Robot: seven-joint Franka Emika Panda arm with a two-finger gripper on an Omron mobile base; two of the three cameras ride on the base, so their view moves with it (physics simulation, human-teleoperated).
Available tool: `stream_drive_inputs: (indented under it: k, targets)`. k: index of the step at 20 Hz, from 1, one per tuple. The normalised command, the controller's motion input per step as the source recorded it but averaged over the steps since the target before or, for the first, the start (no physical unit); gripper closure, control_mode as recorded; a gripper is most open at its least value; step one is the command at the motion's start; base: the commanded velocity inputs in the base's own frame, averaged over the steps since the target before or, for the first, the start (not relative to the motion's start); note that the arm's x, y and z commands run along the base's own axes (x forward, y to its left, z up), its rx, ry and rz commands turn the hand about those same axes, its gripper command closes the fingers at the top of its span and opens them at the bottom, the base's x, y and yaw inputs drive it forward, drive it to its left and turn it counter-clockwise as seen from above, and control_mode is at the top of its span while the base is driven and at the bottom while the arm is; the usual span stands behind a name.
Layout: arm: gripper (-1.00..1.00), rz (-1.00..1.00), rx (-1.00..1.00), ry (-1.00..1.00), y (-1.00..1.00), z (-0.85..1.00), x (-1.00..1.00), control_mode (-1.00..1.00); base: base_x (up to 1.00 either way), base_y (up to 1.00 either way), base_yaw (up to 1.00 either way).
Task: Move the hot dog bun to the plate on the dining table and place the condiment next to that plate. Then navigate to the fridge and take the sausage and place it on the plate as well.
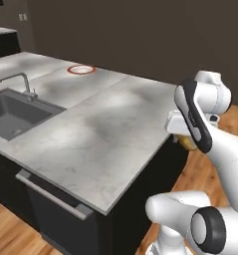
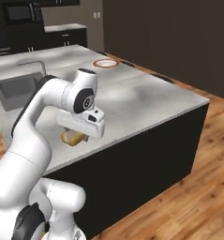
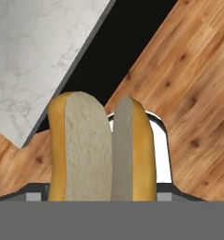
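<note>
Hand view shows the jaws clamped on the hot dog bun (image 3: pixel 97 145) beside the marble surface (image 1: pixel 105 134), so carrying it across to the far plate (image 1: pixel 81 69) comes next

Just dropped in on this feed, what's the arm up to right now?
The gripper is shut on the hot dog bun, carrying it near the edge of the dining table, with wood floor below in the hand view. The plate sits bare at the table's far end, so the bun has not been delivered yet.
</note>
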Motion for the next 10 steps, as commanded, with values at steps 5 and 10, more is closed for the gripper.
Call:
stream_drive_inputs:
  k: [5,10]
  targets:
    - [1.00,0.00,0.00,0.00,0.00,0.00,0.00,1.00,-0.50,-1.00,0.09]
    - [1.00,0.00,0.00,0.00,0.00,0.00,0.00,1.00,-0.28,-1.00,0.01]
